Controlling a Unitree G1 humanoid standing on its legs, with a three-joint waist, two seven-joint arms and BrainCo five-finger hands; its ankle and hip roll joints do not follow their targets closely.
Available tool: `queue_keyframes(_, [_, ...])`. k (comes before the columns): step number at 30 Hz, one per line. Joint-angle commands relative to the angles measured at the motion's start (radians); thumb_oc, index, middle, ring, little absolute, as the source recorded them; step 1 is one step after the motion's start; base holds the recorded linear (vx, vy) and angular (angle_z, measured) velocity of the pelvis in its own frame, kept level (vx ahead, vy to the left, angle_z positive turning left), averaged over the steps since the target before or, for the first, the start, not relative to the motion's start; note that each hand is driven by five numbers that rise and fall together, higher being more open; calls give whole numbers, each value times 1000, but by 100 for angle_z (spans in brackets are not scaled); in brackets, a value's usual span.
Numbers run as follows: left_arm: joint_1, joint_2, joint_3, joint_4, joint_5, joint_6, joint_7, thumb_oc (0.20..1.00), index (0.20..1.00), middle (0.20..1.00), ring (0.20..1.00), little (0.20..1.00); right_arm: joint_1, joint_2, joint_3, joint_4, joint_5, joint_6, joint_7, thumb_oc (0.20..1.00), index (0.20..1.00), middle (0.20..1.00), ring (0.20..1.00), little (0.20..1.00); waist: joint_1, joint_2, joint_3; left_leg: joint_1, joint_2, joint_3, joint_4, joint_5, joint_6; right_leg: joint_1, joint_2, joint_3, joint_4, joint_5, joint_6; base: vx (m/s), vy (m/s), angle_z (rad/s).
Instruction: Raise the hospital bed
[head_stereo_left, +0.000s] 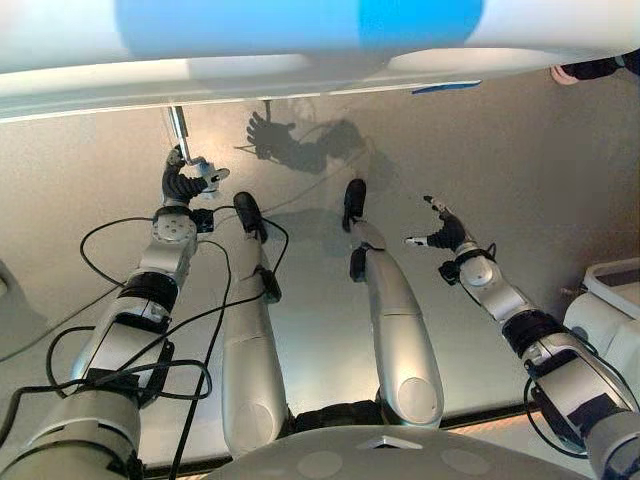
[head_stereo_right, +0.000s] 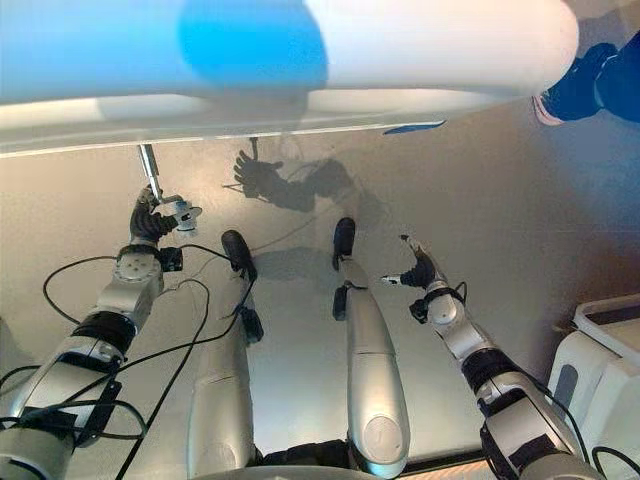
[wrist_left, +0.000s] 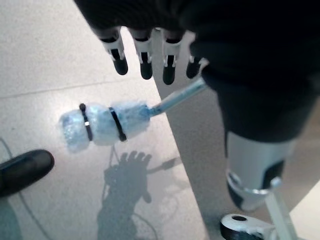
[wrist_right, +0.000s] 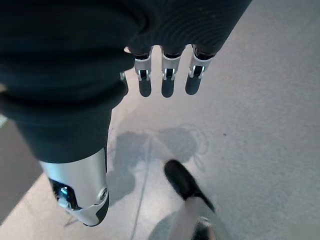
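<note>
Under the near edge of the hospital bed (head_stereo_left: 300, 50), white with a blue panel, a thin metal crank rod (head_stereo_left: 179, 128) reaches down from the bed's underside toward the floor (head_stereo_left: 520, 180). Crank handle (wrist_left: 102, 125): pale, wrapped in clear film and bound by two black bands, set on the rod's end, seen in the left wrist view just past the fingertips. Left hand (head_stereo_left: 183, 183): raised at the handle, right beside it; its fingers (wrist_left: 145, 60) hang straight and relaxed above the handle, and no grasp on it can be made out. Right hand (head_stereo_left: 443, 233): held in the air over bare floor, well apart from the crank, fingers (wrist_right: 167, 80) straight and spread, thumb out, holding nothing. White equipment (head_stereo_left: 610, 310): at the floor's right edge. Person's dark shoe (head_stereo_right: 585, 85): at the floor's far right corner, beside the bed's end.
</note>
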Motion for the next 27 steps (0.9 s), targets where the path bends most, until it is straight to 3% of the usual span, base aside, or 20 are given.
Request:
queue_keyframes(1, [-19, 56, 30, 10, -23, -20, 30, 1000, 1000, 1000, 1000, 1000, 44, -31, -6, -52, -9, -38, -27, 1000, 1000, 1000, 1000, 1000, -6, -44, -3, -78, -22, -12, 130, -83, 16, -1, 23, 16, -69, 75, 103, -10, -40, 1])
queue_keyframes(10, [-83, 91, -2, 56, -31, -13, 34, 1000, 1000, 1000, 1000, 1000, 18, -41, 33, -113, -17, -46, -43, 1000, 1000, 1000, 1000, 1000, -26, -64, -3, -181, -11, -10, 158, -79, 15, -99, 30, 18, -73, 99, 103, -3, -4, 0])
queue_keyframes(27, [-182, 98, -53, 183, -118, 32, -52, 1000, 1000, 1000, 1000, 1000, -22, -53, 89, -102, -7, -40, -19, 1000, 1000, 1000, 1000, 1000, -31, -85, -3, -188, -14, -8, 98, -43, 14, -111, 38, 11, -121, 123, 109, -4, -6, 0])
